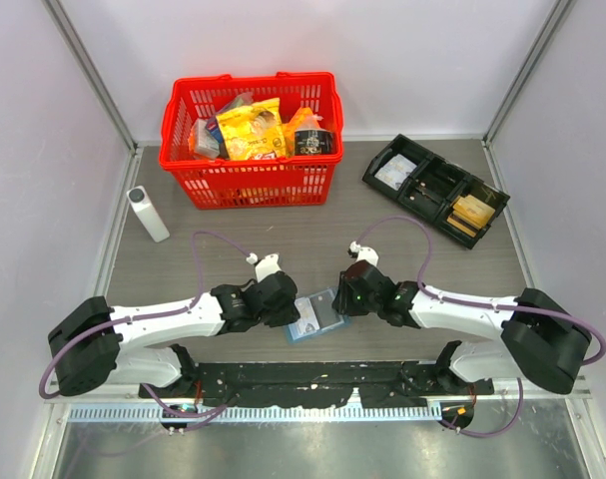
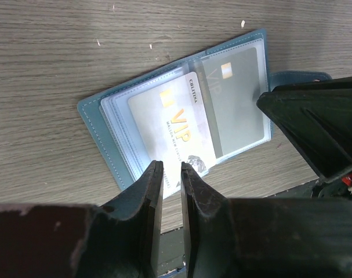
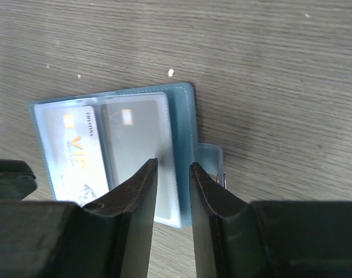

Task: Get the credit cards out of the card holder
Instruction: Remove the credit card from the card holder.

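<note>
1. Card holder [image 1: 315, 317]: blue, lying open and flat on the table [image 1: 233, 269], at 6 o'clock of the table's middle, between the two claws.
2. Credit cards [image 2: 173, 124]: two show, one marked VIP and a plainer one [image 2: 236, 95] on the facing page, both under clear sleeves inside the holder.
3. Left claw [image 2: 171, 168]: at the holder's 9 o'clock, tips at its edge, jaws a narrow gap apart. They pinch nothing.
4. Right claw [image 3: 173, 168]: at the holder's 3 o'clock, over the plainer card's page, jaws a little apart. It grips nothing.
5. Red basket [image 1: 251, 185]: at 11 o'clock, holding packets.
6. Black tray [image 1: 422, 190]: at 2 o'clock.
</note>
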